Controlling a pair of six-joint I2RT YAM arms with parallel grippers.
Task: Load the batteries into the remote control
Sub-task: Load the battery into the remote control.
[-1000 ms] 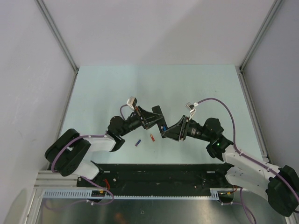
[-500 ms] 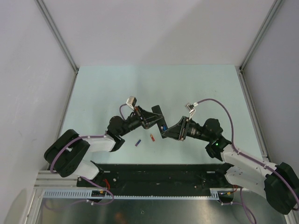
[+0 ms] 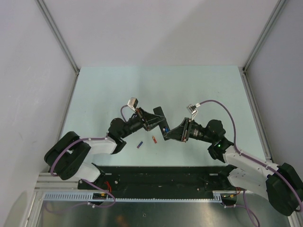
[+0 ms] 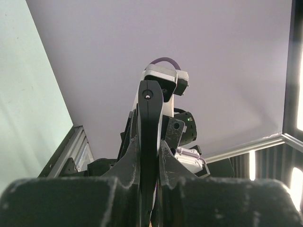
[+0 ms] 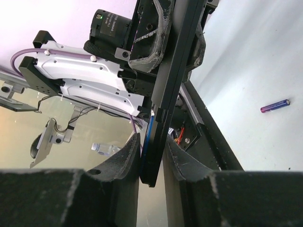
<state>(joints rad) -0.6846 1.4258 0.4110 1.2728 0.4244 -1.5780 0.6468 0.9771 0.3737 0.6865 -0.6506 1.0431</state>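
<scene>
The black remote control [image 3: 162, 124] is held in the air between both grippers, above the table's front middle. My left gripper [image 3: 155, 121] is shut on its upper part, and the remote [image 4: 150, 123] stands edge-on between the fingers [image 4: 130, 161]. My right gripper [image 3: 167, 134] is shut on its lower end [image 5: 163, 142]. A bright blue battery [image 5: 150, 130] sits along the remote's side. A purple-blue battery [image 3: 139, 144] and a red-orange battery [image 3: 154, 138] lie on the table below. The purple-blue one also shows in the right wrist view [image 5: 275, 106]. The silvery-dark battery is out of view.
The pale green table [image 3: 109, 94] has grey walls on three sides. A black base rail [image 3: 156, 177] runs along the near edge between the arm bases. Purple cables [image 3: 227, 111] loop over both wrists.
The left gripper stays shut on the remote, and the right one has just closed on it. The right arm has shifted a touch to the left. The loose batteries have not moved.
</scene>
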